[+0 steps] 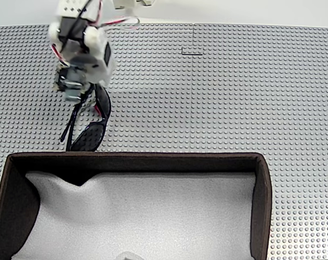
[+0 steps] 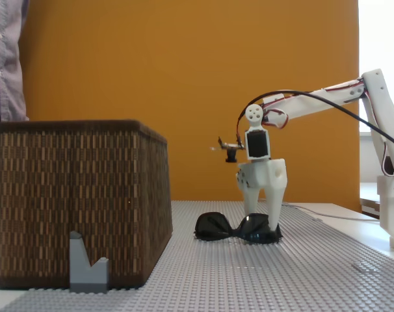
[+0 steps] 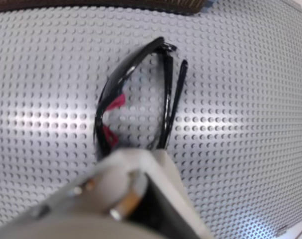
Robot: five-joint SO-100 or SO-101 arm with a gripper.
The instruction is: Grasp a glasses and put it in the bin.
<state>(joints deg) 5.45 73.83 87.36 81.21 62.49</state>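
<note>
The black sunglasses lie folded on the grey studded plate, just beyond the bin's far left wall. In the side fixed view the glasses rest flat on the plate. My gripper stands over their right end, open, with one finger on each side of the frame. From above, the gripper covers the far end of the glasses. The wrist view shows the glasses with pink-red trim inside, their near end hidden under my gripper's body. The bin has dark brown walls and a white lining.
The grey studded baseplate stretches wide to the right of the arm. A small grey block stands against the bin's woven wall. A person's sleeve shows at the left edge.
</note>
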